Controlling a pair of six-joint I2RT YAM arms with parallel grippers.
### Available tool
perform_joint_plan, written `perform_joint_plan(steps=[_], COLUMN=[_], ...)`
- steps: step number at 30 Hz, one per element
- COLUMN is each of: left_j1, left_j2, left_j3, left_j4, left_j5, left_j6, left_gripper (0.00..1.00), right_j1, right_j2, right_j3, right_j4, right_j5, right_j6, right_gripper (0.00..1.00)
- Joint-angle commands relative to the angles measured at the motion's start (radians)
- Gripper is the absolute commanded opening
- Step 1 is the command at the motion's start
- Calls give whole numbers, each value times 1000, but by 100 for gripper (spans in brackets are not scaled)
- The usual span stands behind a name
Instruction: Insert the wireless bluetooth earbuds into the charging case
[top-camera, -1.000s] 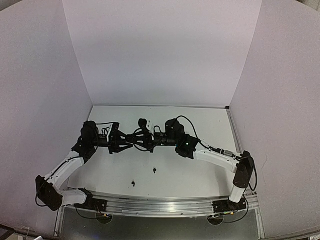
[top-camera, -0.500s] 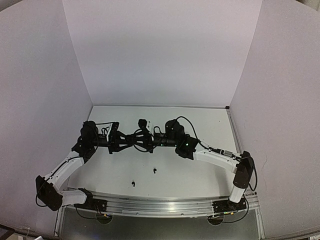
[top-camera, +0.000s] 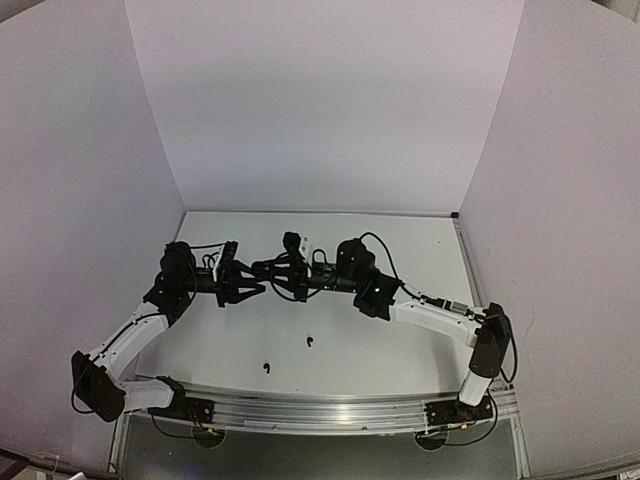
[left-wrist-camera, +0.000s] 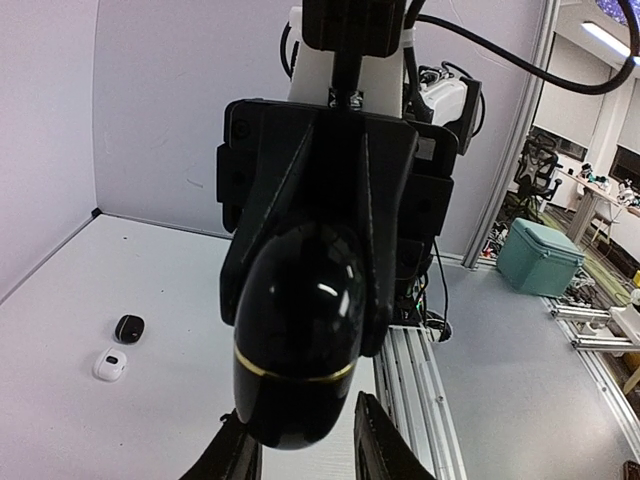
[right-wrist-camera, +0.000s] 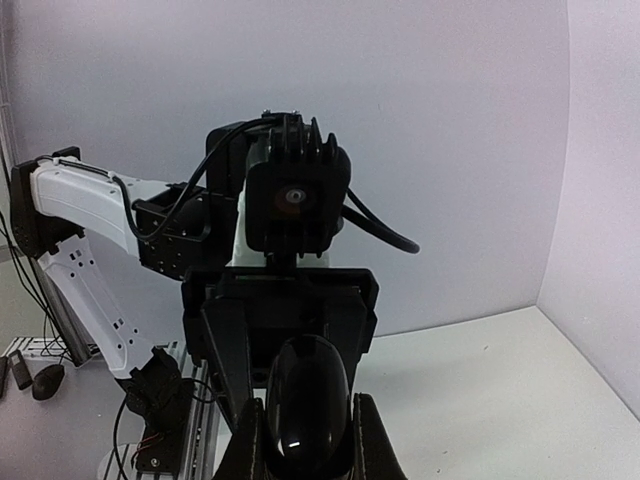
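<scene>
My right gripper (right-wrist-camera: 308, 440) is shut on a glossy black charging case (right-wrist-camera: 305, 400), which stands up between its fingers. In the left wrist view the same case (left-wrist-camera: 298, 350) shows a thin gold seam and hangs from the right gripper's fingers, its lower end just above my left gripper (left-wrist-camera: 308, 452). The left jaws stand a little apart, with a gap showing beside the case. From above, the left gripper (top-camera: 254, 291) and right gripper (top-camera: 268, 268) meet nose to nose over the table's middle. Two black earbuds (top-camera: 309, 341) (top-camera: 265, 367) lie on the table nearer the bases.
A small black case (left-wrist-camera: 129, 328) and a small white case (left-wrist-camera: 110, 364) rest on the table toward the back wall; from above they are the black case (top-camera: 290, 240) and white case (top-camera: 308, 246). The aluminium rail (top-camera: 320, 408) runs along the near edge.
The right gripper with the case has shifted a little to the right and toward the back wall. The left gripper has stayed nearly in place, its jaws narrowing and widening slightly.
</scene>
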Motion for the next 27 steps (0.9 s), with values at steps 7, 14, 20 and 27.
perform_joint_plan(steps=[7, 14, 20, 27], left_j1=[-3, -3, -3, -3], left_j2=[-14, -14, -15, -16], left_j3=[-4, -5, -4, -5], left_j4=[66, 60, 57, 61], left_j5=[0, 9, 15, 23], left_j6=[-5, 2, 10, -8], left_gripper=[35, 31, 26, 22], right_j1=[-5, -9, -11, -13], right_j2=[-45, -43, -37, -27], right_j3=[-24, -33, -27, -35], right_j4=[49, 49, 49, 49], right_j5=[-23, -10, -9, -7], right_j6=[63, 65, 69, 74], right_gripper=[0, 0, 0, 0])
